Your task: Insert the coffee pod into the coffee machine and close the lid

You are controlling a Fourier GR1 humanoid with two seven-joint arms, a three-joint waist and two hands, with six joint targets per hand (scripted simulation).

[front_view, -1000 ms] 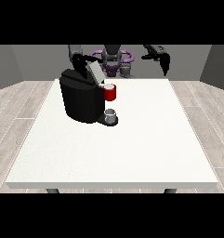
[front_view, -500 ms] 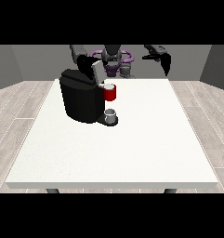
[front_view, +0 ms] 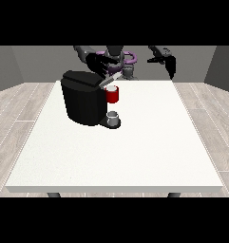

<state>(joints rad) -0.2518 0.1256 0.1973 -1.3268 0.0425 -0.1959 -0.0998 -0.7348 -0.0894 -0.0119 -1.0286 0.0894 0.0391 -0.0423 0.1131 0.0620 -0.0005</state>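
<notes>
The hand at the view's left hovers just above the raised lid of the black coffee machine toward the table's far left corner, whether it grips anything I cannot tell, while the hand at the view's right hangs relaxed beyond the far edge.

White table, square top, stood on pale wood-plank floor. Black coffee machine sat on table, toward far left corner, well in from far edge. Machine's low base jutted toward table's middle; small grey cup stood on that base, not on tabletop itself. Two dark table legs showed under near edge. Near half and right side of tabletop bare white.
</notes>
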